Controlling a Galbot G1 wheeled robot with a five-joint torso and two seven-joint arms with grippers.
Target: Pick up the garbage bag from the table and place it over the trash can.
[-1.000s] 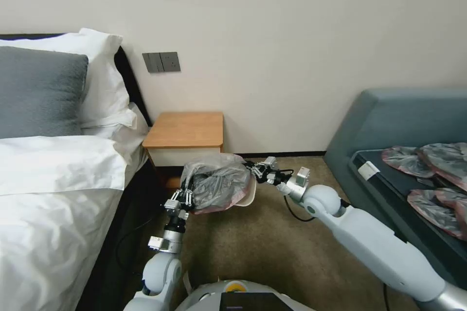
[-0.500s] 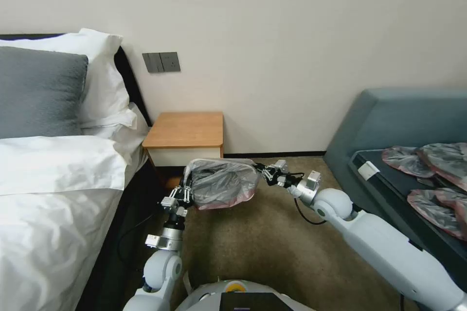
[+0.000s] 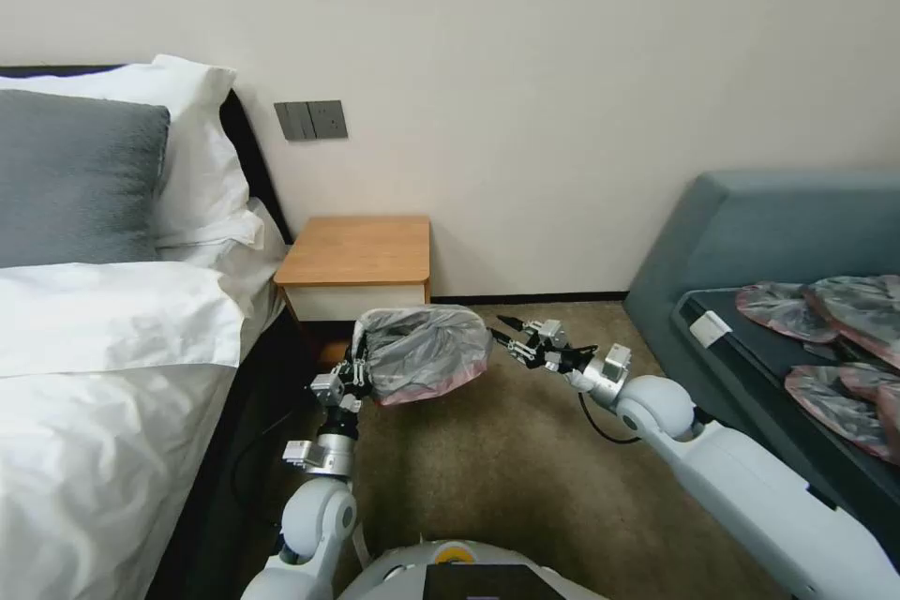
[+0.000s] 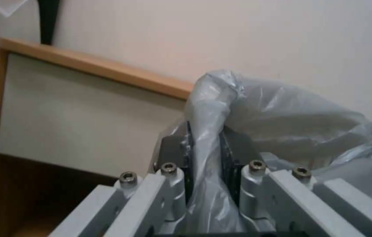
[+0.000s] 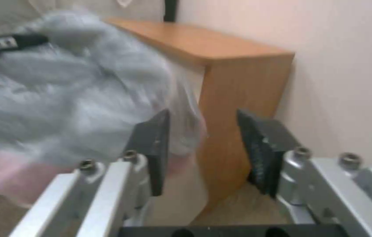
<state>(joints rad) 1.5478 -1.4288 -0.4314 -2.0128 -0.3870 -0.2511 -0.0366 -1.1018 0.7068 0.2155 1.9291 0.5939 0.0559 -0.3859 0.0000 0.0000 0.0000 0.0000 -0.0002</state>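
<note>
Left tool pinched garbage bag rim; right tool gaped empty beside it. One-sided hold risked bag sliding off trash can.

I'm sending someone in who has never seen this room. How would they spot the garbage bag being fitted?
Start at the wooden nightstand beside the bed; on the carpet before it stands a bin wrapped in the garbage bag. It is puffed, grey with a pinkish rim, pinched by the left gripper, unlike the flat bags on the sofa.
</note>
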